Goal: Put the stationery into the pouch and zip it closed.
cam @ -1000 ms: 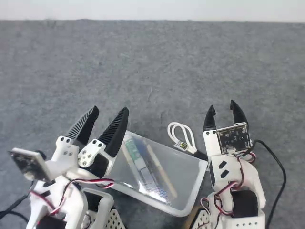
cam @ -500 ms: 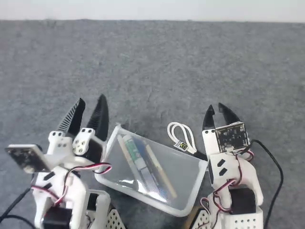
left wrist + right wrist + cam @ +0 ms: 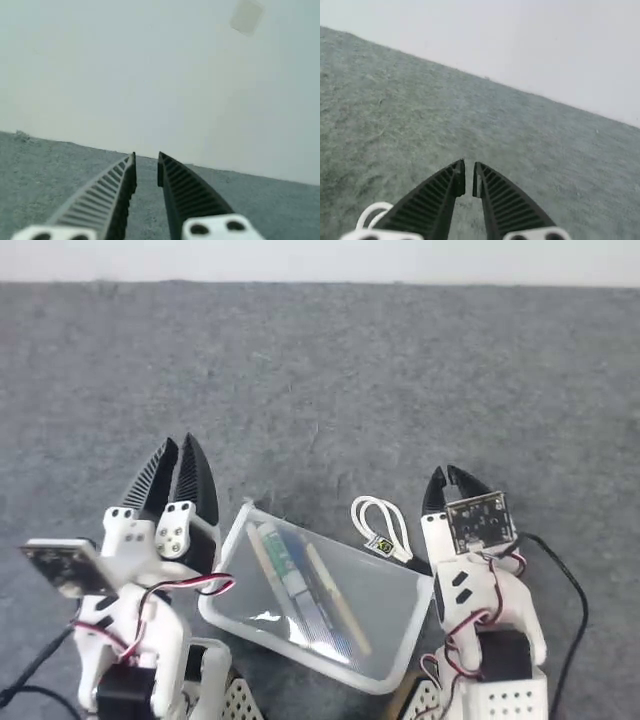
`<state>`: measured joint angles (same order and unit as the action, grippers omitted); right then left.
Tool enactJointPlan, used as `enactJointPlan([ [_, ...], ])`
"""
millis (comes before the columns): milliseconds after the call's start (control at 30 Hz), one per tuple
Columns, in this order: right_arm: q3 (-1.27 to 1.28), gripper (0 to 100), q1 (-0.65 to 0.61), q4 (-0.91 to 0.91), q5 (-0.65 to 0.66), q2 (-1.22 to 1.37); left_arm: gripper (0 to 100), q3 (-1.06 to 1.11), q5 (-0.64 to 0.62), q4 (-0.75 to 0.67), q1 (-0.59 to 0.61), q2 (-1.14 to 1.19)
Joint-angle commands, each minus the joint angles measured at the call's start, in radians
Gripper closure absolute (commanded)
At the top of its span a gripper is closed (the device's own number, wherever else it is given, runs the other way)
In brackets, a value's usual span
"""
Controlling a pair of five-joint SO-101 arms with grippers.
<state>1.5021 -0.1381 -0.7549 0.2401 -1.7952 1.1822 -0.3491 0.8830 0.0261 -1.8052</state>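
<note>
Left tool: jaws together, empty, hanging just off the pouch's 10 o'clock corner. Right tool: jaws together, empty, at the pouch's 2 o'clock.

Pouch lies flat on the worktop between them, with the stationery inside. White cord loop sits at its 1 o'clock corner.

Zip state: cannot tell. If open, my judgement: left pins the 10 o'clock corner, right takes the loop and draws it straight along the zip edge, low and slow.
</note>
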Motion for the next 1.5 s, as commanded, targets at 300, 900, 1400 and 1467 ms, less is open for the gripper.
enactJointPlan([
  [300,0.146,97.5,0.005,0.012,-0.015,-0.021,94,0.116,0.046,0.1,0.008,-0.021],
  [900,0.181,97.6,-0.004,-0.176,-0.155,-0.021,94,0.358,0.046,0.097,-0.002,-0.021],
  [1400,0.181,97.6,-0.002,-0.392,-0.155,-0.021,94,0.503,0.048,0.098,0.0,-0.02],
  [1467,0.181,97.6,-0.002,-0.394,-0.155,-0.019,94,0.503,0.048,0.101,0.0,-0.02],
])
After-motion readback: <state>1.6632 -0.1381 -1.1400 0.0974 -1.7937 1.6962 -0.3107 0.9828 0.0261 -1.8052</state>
